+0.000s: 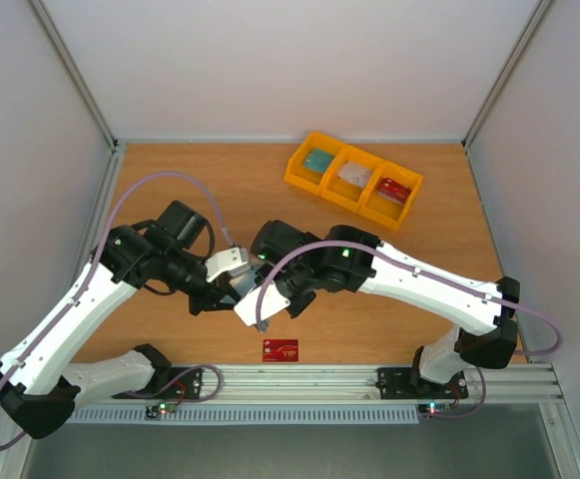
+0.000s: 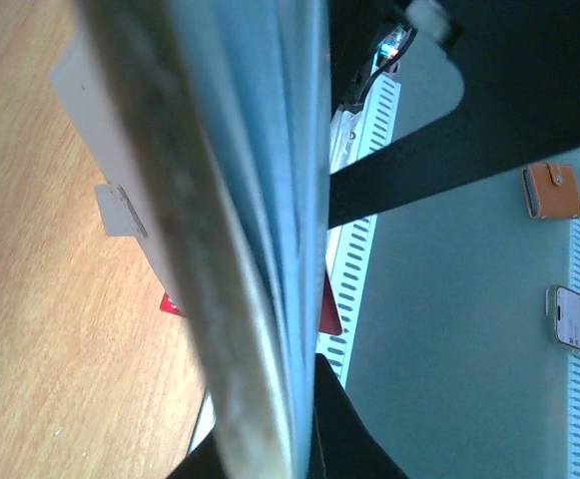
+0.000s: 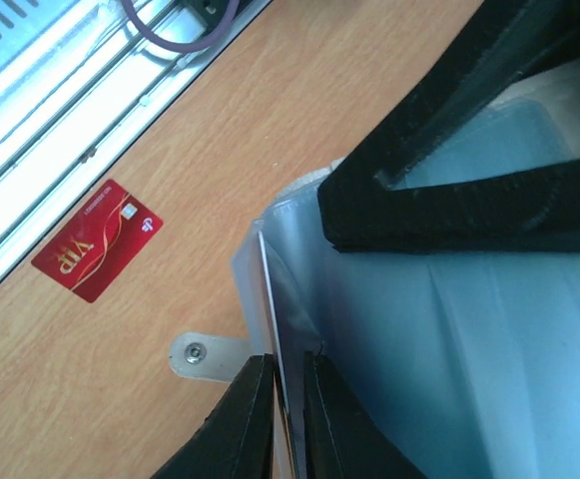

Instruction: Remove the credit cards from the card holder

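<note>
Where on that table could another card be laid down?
Bare table lies back left, between wall and yellow bin, and at the front, right of the red card. Around the holder it is crowded.

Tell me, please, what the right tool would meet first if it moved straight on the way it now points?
The card holder: its pale blue inside lies right ahead of the right tool, with a pale card's edge between the fingers. Beyond, probably the left tool's finger; depth is unclear.
</note>
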Controlling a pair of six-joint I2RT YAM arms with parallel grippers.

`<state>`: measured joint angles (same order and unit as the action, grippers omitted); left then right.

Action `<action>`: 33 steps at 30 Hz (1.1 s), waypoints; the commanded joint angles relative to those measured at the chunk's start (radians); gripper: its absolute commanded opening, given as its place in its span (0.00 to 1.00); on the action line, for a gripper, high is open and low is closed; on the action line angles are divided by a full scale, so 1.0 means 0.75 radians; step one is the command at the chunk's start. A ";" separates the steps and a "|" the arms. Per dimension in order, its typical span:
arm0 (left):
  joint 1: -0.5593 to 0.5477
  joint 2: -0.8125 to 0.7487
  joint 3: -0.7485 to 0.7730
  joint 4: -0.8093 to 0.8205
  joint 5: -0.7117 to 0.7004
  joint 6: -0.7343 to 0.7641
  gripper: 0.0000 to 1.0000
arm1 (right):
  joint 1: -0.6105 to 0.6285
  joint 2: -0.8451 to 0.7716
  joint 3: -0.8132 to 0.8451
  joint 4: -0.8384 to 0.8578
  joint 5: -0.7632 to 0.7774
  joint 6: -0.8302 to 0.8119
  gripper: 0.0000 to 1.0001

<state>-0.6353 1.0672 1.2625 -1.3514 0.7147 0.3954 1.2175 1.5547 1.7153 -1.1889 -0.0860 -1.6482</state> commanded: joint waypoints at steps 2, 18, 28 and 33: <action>-0.010 0.009 0.047 0.001 0.067 -0.014 0.00 | -0.038 -0.082 -0.064 0.138 -0.065 0.054 0.14; -0.010 -0.001 0.028 0.017 0.066 -0.018 0.00 | -0.038 0.014 0.002 0.031 -0.177 0.054 0.10; -0.008 -0.020 -0.027 0.028 0.038 -0.011 0.00 | -0.034 0.027 0.064 0.022 -0.190 0.073 0.05; -0.010 -0.024 -0.034 0.033 0.038 -0.018 0.00 | -0.034 -0.002 0.054 0.006 -0.178 0.078 0.02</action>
<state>-0.6353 1.0653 1.2518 -1.3476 0.7300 0.3752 1.1942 1.5707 1.7271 -1.1915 -0.2081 -1.6073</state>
